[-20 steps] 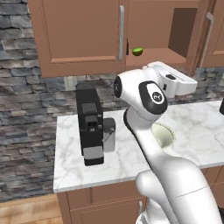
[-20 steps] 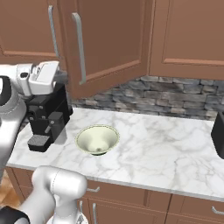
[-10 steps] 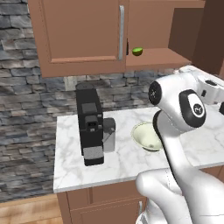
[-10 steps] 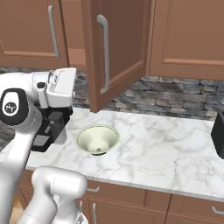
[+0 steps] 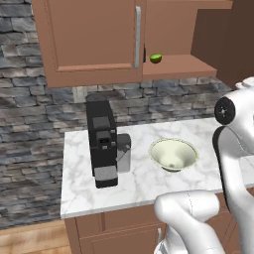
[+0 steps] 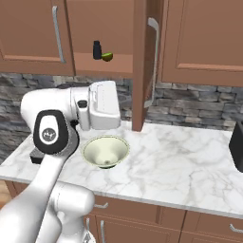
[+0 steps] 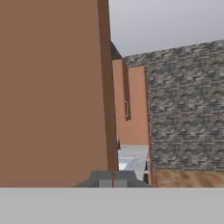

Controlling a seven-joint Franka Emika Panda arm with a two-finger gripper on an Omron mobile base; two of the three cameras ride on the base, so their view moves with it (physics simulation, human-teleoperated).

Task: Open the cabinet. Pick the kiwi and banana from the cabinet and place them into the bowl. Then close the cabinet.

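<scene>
My gripper (image 7: 113, 183) shut, empty, fingertips together, facing edge of open door.

Wide round pale cream-green bowl (image 6: 106, 152) below on white marble counter (image 6: 185, 166), beside black coffee machine (image 5: 103, 141).

Reddish-brown wooden wall cabinet (image 6: 142, 61): right door swung out, left door shut.

On shelf: small rounded greenish kiwi (image 6: 107, 57) just beside small black bottle (image 6: 97, 50). Banana not visible.

Next, my judgement: spread fingers first, approach kiwi level, avoid door edge and bottle.

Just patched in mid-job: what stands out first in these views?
The wall cabinet has its right door swung wide open. On its shelf a small green fruit sits beside a black bottle. Below, an empty pale bowl waits on the marble counter, next to a black coffee machine.
</scene>
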